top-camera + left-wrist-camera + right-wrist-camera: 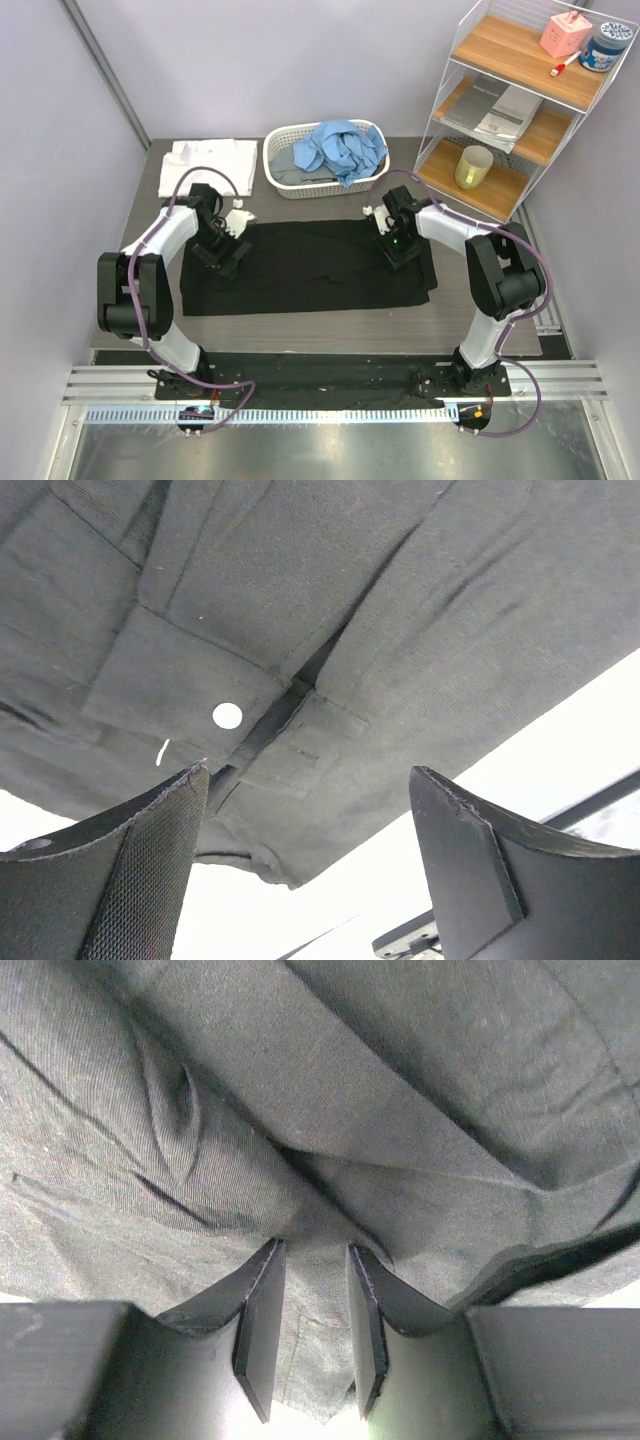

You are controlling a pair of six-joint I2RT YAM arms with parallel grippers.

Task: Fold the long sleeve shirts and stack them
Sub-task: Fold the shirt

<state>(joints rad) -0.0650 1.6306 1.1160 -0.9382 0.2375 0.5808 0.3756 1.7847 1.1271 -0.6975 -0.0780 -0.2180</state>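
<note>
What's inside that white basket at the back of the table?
In the white basket, a crumpled light blue shirt lies on top of some grey cloth. Anything beneath them is covered.

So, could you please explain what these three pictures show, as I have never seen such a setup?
These are two robot arms bolted to a grey table, seen from a camera overhead. The other two pictures come from cameras on the wrists, looking past each arm's own two fingers. A large black button-up cloth shirt lies spread out; a white cloth shirt and a white slatted plastic basket holding a light blue shirt lie beyond it. The left gripper is open over a cuff; the right gripper is partly open over the black shirt.
</note>
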